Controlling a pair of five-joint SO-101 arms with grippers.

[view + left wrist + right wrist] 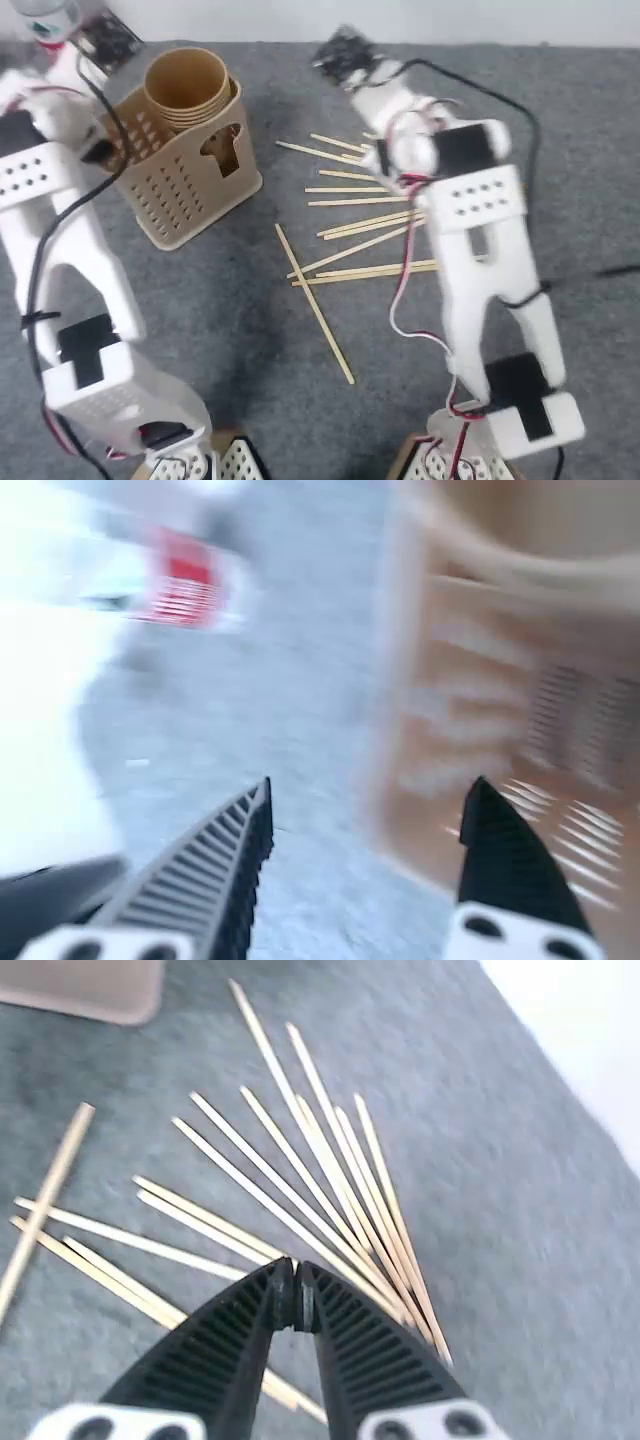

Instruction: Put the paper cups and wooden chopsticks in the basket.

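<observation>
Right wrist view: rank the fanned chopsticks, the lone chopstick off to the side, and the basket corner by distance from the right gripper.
1. Fanned chopsticks: just beneath the right gripper, fingers shut.
2. Lone chopstick: off to the side, apart from the fan.
3. Basket: its corner lies beyond the fan, farthest.

Chopsticks [314, 304] pale matt wood; basket [190, 190] perforated beige plastic; cups [187, 82] matt paper; table cover [230, 380] rough grey cloth.

Seemingly stacked paper cups [187, 85] stand in the perforated basket [190, 190]; wooden chopsticks [345, 201] lie scattered nearby.
</observation>
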